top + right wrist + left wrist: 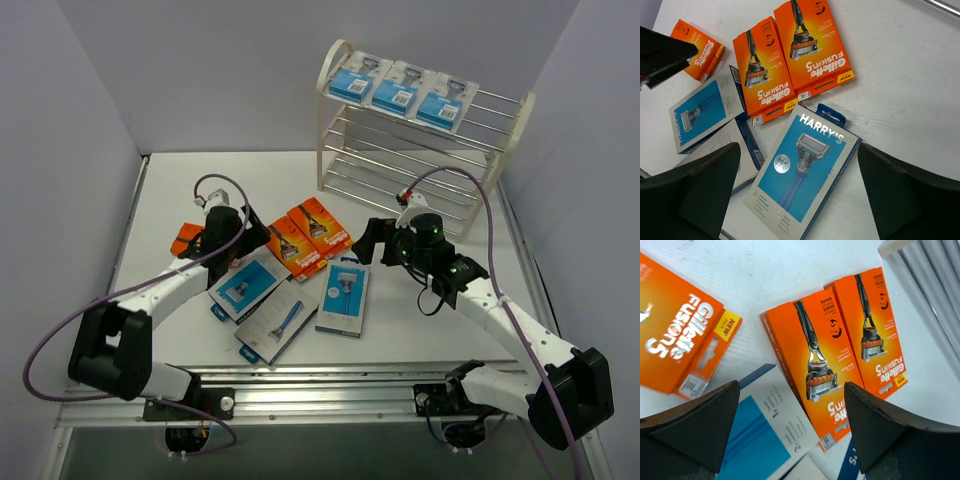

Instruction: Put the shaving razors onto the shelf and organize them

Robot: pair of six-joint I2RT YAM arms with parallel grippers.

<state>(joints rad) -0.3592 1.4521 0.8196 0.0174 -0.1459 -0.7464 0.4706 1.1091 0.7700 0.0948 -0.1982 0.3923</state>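
The cream shelf [492, 135] stands at the back right with three blue razor packs [397, 90] on its top tier. On the table lie two orange boxes side by side [297, 247] [320, 226], a third orange box [184, 240] by my left wrist, and three blue-white packs [248, 285] [278, 320] [343, 297]. My left gripper [250, 240] [792, 432] is open and empty above a blue-white pack [762, 432] and an orange box [810, 365]. My right gripper [368, 240] [800, 200] is open and empty above the Harry's pack [802, 170].
The shelf's two lower tiers [400, 185] hold nothing. White walls close in the table at the left, back and right. A metal rail [320, 385] runs along the near edge. My left gripper's black body [660, 55] shows at the far left of the right wrist view.
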